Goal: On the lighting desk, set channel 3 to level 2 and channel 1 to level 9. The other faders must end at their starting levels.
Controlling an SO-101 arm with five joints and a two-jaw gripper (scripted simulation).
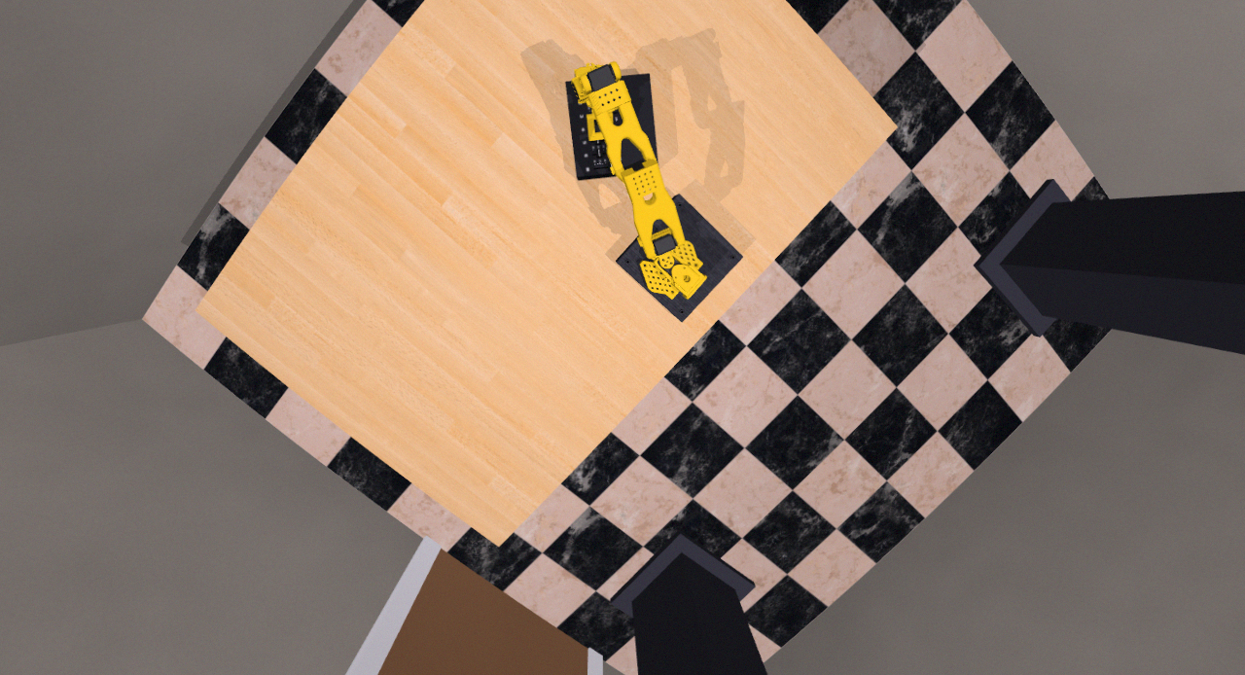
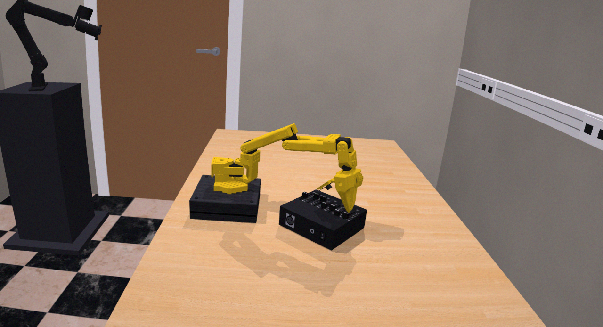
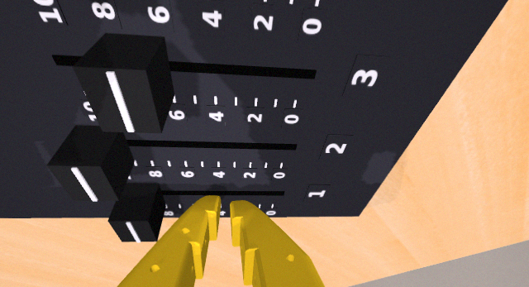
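Note:
The black lighting desk (image 1: 588, 159) (image 2: 313, 230) (image 3: 397, 43) sits on the wooden table next to the arm's base. In the wrist view the channel 3 fader cap (image 3: 124, 84) stands at about level 8. The channel 2 fader cap (image 3: 88, 163) is near the top end of its slot. The channel 1 fader cap (image 3: 136, 214) sits just left of the 8 mark. My gripper (image 3: 223, 204) (image 2: 349, 208) is slightly open and empty. Its tips point down at the channel 1 slot (image 3: 248, 193) near its middle, to the right of the channel 1 cap and apart from it.
The arm's black base block (image 2: 223, 202) (image 1: 715, 246) stands left of the desk. A tall black pedestal (image 2: 42, 156) with a camera arm stands on the floor left of the table. A wall runs along the table's right side.

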